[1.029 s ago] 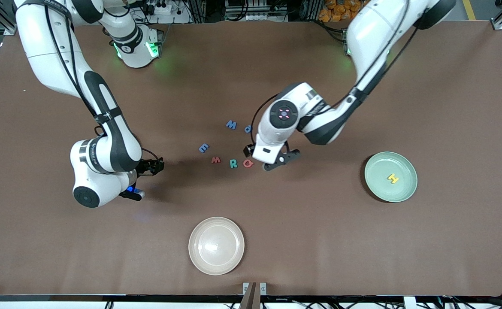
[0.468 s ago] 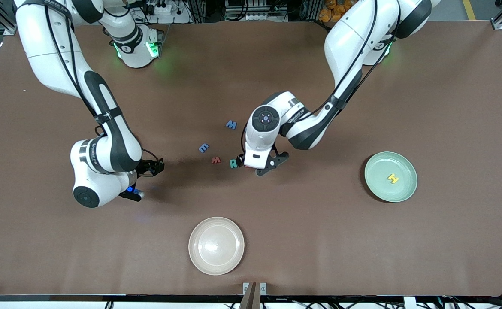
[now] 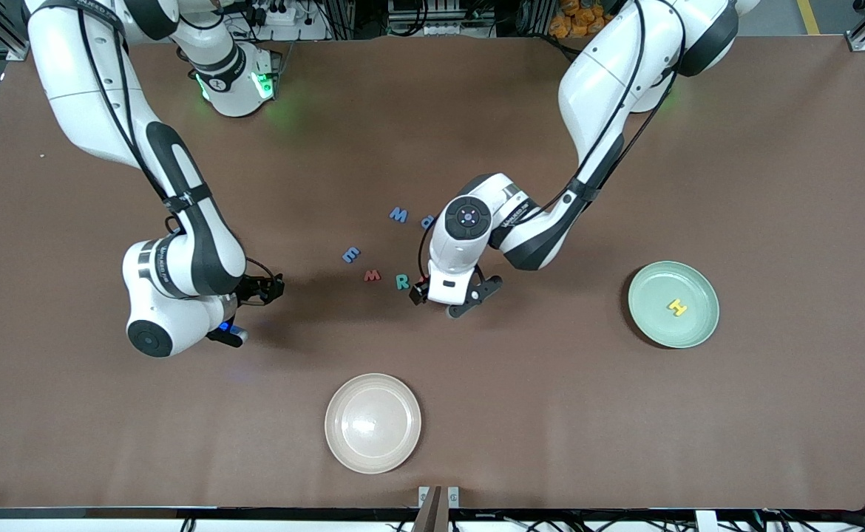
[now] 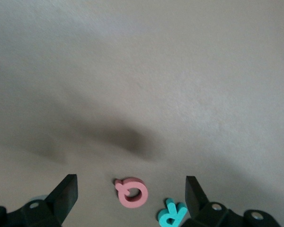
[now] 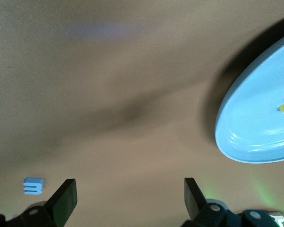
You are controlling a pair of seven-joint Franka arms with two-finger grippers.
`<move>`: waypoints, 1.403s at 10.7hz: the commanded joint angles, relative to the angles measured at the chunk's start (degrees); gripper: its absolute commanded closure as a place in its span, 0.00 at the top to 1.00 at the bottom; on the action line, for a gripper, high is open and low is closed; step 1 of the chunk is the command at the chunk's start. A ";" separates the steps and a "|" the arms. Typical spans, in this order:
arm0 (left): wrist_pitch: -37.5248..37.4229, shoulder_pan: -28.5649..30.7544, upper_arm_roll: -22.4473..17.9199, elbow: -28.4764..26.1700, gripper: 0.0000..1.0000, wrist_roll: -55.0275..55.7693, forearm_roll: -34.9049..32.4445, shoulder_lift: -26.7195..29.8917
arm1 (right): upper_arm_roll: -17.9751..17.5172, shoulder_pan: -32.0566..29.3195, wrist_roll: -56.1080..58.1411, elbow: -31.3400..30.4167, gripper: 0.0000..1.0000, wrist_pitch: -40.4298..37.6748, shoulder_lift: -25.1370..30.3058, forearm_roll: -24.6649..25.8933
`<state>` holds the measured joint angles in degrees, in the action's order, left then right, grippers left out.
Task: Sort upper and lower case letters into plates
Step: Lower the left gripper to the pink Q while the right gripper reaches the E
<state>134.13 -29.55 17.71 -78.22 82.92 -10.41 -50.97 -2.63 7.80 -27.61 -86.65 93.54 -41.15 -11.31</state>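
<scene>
Pink Q lies between the left gripper's spread jaws.

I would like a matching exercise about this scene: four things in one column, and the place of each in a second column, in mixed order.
Things:
1. yellow H
2. pink Q
3. cream-beige plate
4. right claw

Places:
A. nearest to the front camera of all four
B. hangs open over the table, toward the right arm's end
C. in the mint green plate
D. between the open fingers of the left claw

Pairs: 1-C; 2-D; 3-A; 4-B
</scene>
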 commanded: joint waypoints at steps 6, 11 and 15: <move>1.39 -3.31 -1.53 2.90 1.00 -0.31 -1.36 -4.40 | 0.26 0.55 -1.22 -0.98 1.00 0.15 1.07 -2.49; 2.18 -4.72 -3.55 2.99 1.00 -1.27 -1.19 -5.10 | 0.26 0.64 -1.30 -0.98 1.00 0.59 1.07 -2.49; 2.19 -4.81 -3.21 2.81 1.00 -1.01 -0.14 -4.93 | 0.26 0.64 -1.21 -0.98 1.00 0.50 1.16 -2.49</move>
<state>135.79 -33.60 14.86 -76.84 82.24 -10.42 -55.03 -2.62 8.01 -27.91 -86.65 93.76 -41.15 -12.60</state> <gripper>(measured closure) 0.000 0.000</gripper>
